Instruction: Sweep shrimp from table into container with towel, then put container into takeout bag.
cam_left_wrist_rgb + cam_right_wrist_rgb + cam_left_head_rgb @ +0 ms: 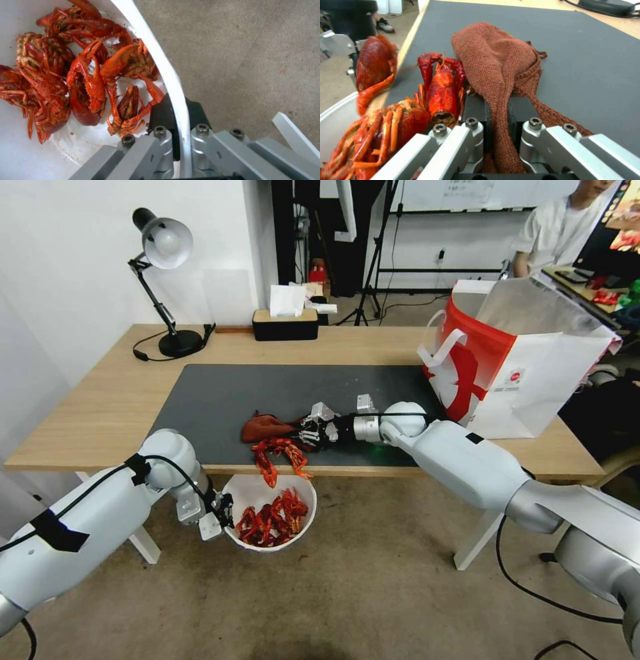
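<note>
My left gripper (225, 511) is shut on the rim of the white container (248, 491), holding it below the table's front edge; its black pads pinch the container's wall (176, 100). Several red shrimp (83, 77) lie inside the container. My right gripper (308, 433) is shut on the brown-red towel (496, 65), low over the dark mat near the front edge. A few shrimp (280, 455) lie at the edge beside the towel, directly above the container; shrimp (441, 87) press against the gripper. The red and white takeout bag (513, 367) stands open on the table's right end.
A black desk lamp (167, 287) and a black tissue box (285, 323) stand along the table's (100, 407) far side. The dark grey mat (220, 400) covers the middle. A person sits behind the bag at the far right. Cables run over the floor.
</note>
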You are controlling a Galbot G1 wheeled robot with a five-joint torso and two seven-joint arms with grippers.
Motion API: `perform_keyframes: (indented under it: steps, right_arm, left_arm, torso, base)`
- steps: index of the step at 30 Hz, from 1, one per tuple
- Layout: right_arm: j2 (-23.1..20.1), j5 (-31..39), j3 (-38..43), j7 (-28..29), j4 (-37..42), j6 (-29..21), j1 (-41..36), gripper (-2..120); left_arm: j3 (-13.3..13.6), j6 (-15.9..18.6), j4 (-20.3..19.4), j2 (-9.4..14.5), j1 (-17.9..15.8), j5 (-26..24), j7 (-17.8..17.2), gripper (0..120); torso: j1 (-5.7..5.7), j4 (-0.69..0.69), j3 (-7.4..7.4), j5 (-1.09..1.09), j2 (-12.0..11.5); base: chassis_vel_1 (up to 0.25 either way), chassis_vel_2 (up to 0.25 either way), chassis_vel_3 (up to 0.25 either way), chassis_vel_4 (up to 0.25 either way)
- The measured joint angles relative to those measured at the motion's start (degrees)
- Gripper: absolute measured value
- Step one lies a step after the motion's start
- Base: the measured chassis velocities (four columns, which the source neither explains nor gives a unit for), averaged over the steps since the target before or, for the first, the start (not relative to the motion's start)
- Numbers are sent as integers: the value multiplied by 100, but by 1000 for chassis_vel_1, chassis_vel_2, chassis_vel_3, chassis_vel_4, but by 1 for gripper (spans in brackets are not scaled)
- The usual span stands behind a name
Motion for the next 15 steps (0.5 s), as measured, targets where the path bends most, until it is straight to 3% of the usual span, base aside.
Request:
perform_keyframes:
  steps: [15]
  right_arm:
    - [-197,63,-2,101,578,-426,-131,8]
  left_arm:
    - [34,34,-38,2,-11,-119,2,0]
  torso:
    - [0,-1,-1,0,0]
  base:
    - [0,0,0,0]
